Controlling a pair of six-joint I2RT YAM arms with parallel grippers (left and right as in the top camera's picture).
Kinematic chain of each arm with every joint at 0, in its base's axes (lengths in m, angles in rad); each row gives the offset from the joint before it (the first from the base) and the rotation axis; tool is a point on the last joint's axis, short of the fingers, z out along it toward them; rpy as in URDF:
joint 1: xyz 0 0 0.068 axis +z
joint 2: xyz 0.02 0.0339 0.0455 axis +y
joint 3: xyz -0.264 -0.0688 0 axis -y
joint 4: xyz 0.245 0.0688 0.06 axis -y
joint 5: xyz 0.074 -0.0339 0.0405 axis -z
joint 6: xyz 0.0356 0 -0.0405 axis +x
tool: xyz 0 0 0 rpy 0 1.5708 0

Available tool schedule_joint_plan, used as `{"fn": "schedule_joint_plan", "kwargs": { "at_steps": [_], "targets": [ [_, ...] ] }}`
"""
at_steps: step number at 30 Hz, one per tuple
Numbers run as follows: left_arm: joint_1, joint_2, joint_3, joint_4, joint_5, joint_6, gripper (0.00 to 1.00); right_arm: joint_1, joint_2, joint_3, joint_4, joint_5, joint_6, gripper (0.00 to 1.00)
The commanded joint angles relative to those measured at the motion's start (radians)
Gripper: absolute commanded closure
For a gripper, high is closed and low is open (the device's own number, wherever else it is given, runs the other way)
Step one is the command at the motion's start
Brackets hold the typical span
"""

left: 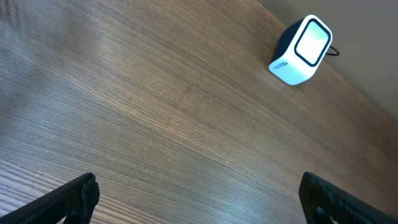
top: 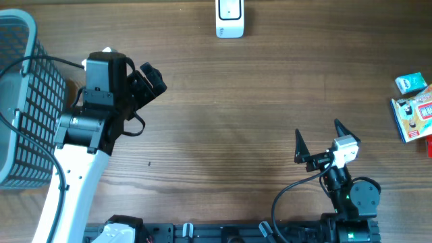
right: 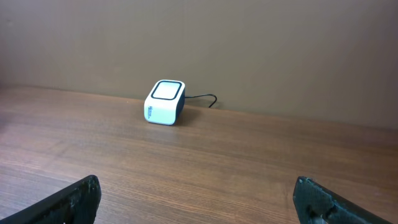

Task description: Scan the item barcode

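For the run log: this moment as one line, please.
left gripper: open, empty | right gripper: open, empty | scanner: far edge, untouched | item boxes: right edge, not picked | basket: left edge

we log left arm stretched forward, wrist bent right | left gripper jaws spread wide, empty | right arm folded close by its base | right gripper jaws spread wide, empty

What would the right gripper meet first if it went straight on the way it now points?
Probably nothing soon: the right gripper, jaws open, faces bare table. The white scanner sits slightly left of its line, so the wall above the scanner's cable looks likeliest, though depth is unclear.
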Motion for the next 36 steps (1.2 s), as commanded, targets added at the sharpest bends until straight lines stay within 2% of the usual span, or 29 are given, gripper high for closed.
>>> {"fn": "schedule_joint_plan", "kwargs": {
  "at_steps": [1, 28, 36],
  "targets": [
    [0.002, 0.002, 0.010, 0.002, -0.014, 0.016, 0.00, -0.005, -0.013, -0.002, 0.003, 0.014, 0.011, 0.00],
    [0.002, 0.002, 0.010, 0.002, -0.014, 0.016, 0.00, -0.005, -0.013, -0.002, 0.001, 0.026, 0.001, 0.00],
    [0.002, 0.002, 0.010, 0.002, -0.014, 0.016, 0.00, -0.005, -0.014, -0.001, -0.015, 0.157, 0.012, 0.02]
  ]
}}
